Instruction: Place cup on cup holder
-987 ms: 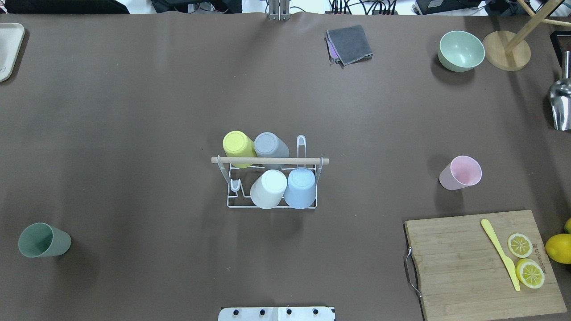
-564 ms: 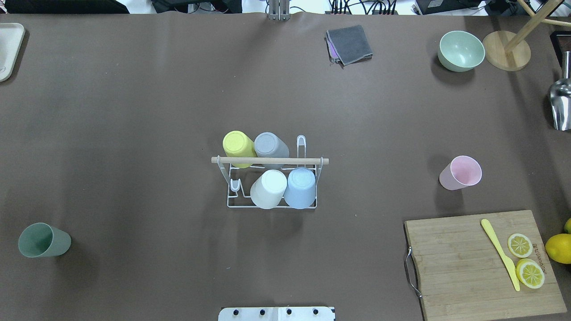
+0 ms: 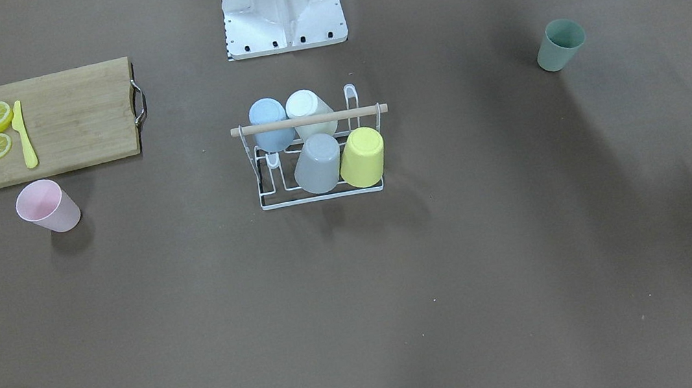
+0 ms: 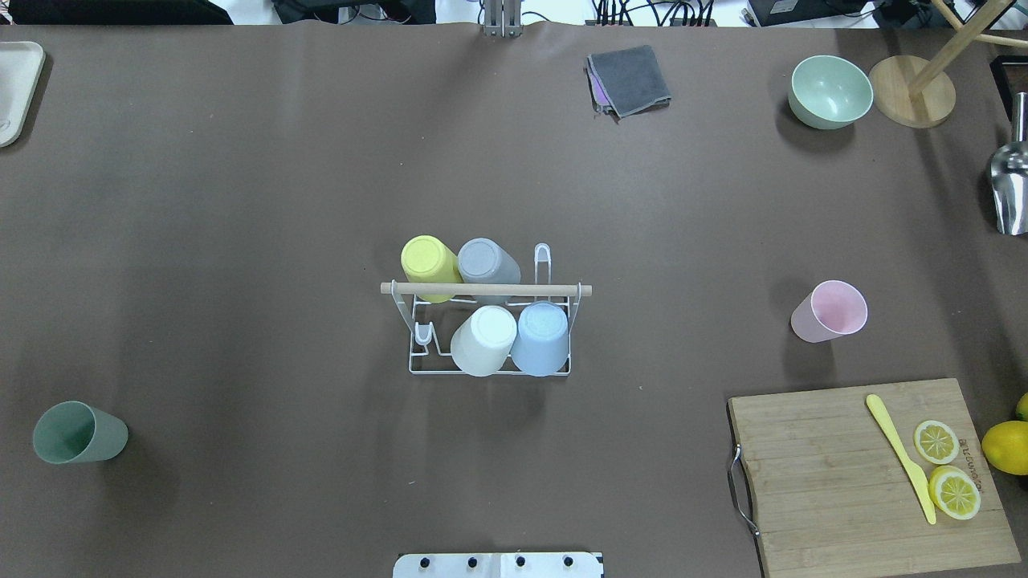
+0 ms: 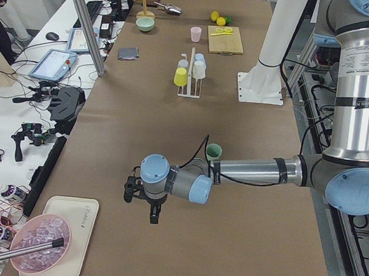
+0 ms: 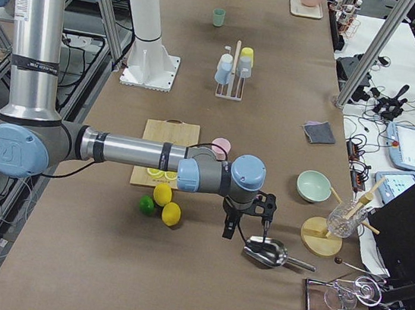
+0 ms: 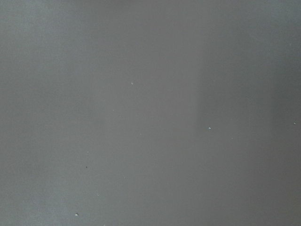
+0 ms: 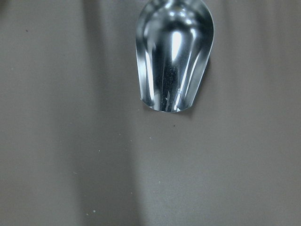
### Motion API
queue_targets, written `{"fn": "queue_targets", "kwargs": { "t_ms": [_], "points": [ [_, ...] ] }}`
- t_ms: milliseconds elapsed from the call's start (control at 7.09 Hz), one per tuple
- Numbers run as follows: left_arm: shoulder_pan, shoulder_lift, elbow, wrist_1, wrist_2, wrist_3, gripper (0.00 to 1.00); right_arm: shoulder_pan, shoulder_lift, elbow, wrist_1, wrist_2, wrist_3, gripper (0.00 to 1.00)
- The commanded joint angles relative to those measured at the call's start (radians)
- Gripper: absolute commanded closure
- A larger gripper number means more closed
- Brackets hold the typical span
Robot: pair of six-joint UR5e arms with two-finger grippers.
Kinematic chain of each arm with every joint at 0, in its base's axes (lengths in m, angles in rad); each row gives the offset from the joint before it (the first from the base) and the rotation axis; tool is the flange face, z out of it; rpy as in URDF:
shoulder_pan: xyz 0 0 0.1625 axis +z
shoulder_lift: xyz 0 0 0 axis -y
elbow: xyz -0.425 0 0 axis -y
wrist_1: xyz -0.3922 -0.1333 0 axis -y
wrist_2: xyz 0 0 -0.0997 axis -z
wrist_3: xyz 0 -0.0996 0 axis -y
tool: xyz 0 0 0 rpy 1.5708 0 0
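Note:
The cup holder point(image 4: 486, 290) is a white wire rack with a wooden rod and stands mid-table; it also shows in the front view point(image 3: 308, 120). A yellow, a grey, a white and a blue cup sit upside down on it. A pink cup point(image 4: 831, 311) stands upright to its right, and a green cup point(image 4: 79, 433) stands at the near left. My left gripper point(image 5: 142, 205) hangs over bare table past the green cup point(image 5: 213, 152). My right gripper point(image 6: 246, 229) hangs over a metal scoop point(image 8: 174, 56). Both are open.
A cutting board point(image 4: 871, 474) with lemon slices and a yellow knife lies at the near right, with lemons beside it. A green bowl point(image 4: 830, 91), a wooden stand point(image 4: 911, 90) and a grey cloth point(image 4: 629, 79) lie at the far edge. A white tray point(image 4: 14, 88) is far left.

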State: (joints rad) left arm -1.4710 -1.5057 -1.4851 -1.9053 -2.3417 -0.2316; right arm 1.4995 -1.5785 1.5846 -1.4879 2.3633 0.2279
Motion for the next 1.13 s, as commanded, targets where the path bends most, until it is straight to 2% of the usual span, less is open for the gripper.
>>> {"fn": "queue_targets", "kwargs": {
  "t_ms": [0, 423, 846, 987],
  "points": [
    [0.0, -0.03, -0.001, 0.0, 0.001, -0.003, 0.02, -0.062, 0.093, 0.001, -0.122, 0.007, 0.01, 0.02],
    [0.0, -0.088, -0.013, 0.003, 0.01, -0.038, 0.02, -0.111, 0.331, -0.031, -0.409, 0.007, 0.011, 0.03],
    [0.0, -0.189, -0.026, 0.029, 0.028, -0.118, 0.02, -0.166, 0.483, -0.223, -0.422, 0.014, 0.007, 0.02],
    [0.001, -0.218, -0.03, 0.104, 0.028, -0.117, 0.02, -0.21, 0.517, -0.279, -0.422, 0.04, 0.008, 0.02]
  ]
}}
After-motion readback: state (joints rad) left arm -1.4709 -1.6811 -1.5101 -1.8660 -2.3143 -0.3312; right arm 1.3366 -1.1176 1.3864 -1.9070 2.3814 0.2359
